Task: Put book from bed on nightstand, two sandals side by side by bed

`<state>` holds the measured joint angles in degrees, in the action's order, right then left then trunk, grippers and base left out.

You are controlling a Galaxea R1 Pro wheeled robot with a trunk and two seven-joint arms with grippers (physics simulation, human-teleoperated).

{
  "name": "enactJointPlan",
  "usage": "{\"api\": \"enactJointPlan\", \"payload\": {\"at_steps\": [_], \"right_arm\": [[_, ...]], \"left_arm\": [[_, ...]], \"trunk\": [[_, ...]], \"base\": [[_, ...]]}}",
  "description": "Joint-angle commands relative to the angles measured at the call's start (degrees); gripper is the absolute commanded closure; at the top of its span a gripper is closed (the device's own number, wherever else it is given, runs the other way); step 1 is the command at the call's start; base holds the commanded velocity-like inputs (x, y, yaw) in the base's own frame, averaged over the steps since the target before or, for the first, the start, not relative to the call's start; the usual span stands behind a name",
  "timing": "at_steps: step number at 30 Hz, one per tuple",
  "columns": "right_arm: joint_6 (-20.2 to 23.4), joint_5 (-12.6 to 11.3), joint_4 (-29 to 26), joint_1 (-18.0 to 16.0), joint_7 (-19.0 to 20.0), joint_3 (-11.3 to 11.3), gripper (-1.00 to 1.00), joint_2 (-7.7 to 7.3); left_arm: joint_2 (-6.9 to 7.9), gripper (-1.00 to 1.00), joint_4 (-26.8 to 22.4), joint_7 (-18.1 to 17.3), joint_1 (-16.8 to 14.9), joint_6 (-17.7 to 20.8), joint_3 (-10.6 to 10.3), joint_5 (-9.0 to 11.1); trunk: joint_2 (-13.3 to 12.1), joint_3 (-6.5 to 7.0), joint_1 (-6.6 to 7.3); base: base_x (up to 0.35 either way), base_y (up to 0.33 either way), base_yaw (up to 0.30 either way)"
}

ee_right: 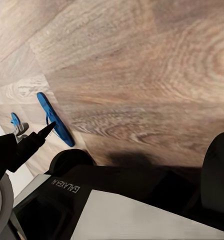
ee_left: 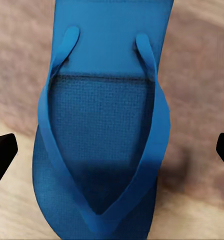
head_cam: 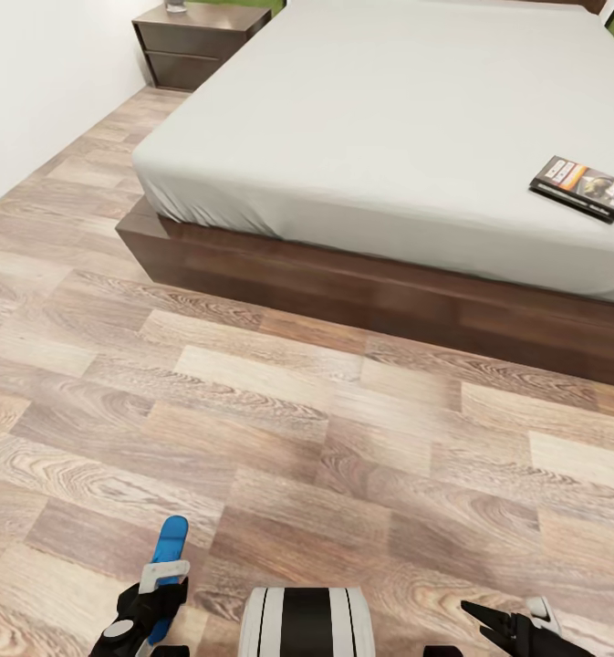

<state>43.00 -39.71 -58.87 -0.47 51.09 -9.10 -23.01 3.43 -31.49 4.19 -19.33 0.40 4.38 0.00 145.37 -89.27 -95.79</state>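
One blue sandal [head_cam: 172, 540] lies flat on the wood floor at the bottom left of the head view. My left gripper [head_cam: 156, 593] hangs open right over it. Up close, the sandal [ee_left: 104, 130] lies between the black fingertips [ee_left: 3, 155], which stand clear of its sides. The right wrist view has a blue sandal [ee_right: 55, 121] on the floor and another bit of blue sandal [ee_right: 14, 120] farther off. My right gripper [head_cam: 512, 619] [ee_right: 132, 137] is open and holds nothing, low over the floor. The book [head_cam: 582, 187] rests on the bed [head_cam: 370, 119] near its right side. A nightstand [head_cam: 192, 41] stands at the bed's far left.
A white wall [head_cam: 33, 82] runs along the left, leaving a strip of floor between it and the bed. The bed's dark wooden frame [head_cam: 343, 287] crosses ahead. Wide wood floor [head_cam: 325, 438] lies between me and the bed. My white-and-black trunk [head_cam: 307, 622] shows at the bottom.
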Motion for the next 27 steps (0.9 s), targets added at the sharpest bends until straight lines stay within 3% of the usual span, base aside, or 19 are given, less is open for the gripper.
{"api": "enactJointPlan", "payload": {"at_steps": [1,23,27], "right_arm": [[0.3,-0.2,0.0,0.0,0.1,0.0,-1.0,-0.01],[0.3,-0.2,0.0,0.0,0.1,0.0,-1.0,-0.01],[0.3,-0.2,0.0,0.0,0.1,0.0,-1.0,-0.02]], "left_arm": [[-0.01,-1.0,0.0,0.1,0.0,0.0,0.0,0.0],[-0.01,-1.0,-0.1,0.2,0.0,0.0,0.0,0.0],[-0.01,-1.0,-0.1,0.2,0.0,0.0,0.0,0.1]], "trunk": [[0.0,-0.03,-0.01],[0.0,-0.03,-0.01],[0.1,-0.92,-0.12]], "base": [[0.159,0.0,0.0],[0.013,0.0,0.0],[0.0,0.0,0.0]]}}
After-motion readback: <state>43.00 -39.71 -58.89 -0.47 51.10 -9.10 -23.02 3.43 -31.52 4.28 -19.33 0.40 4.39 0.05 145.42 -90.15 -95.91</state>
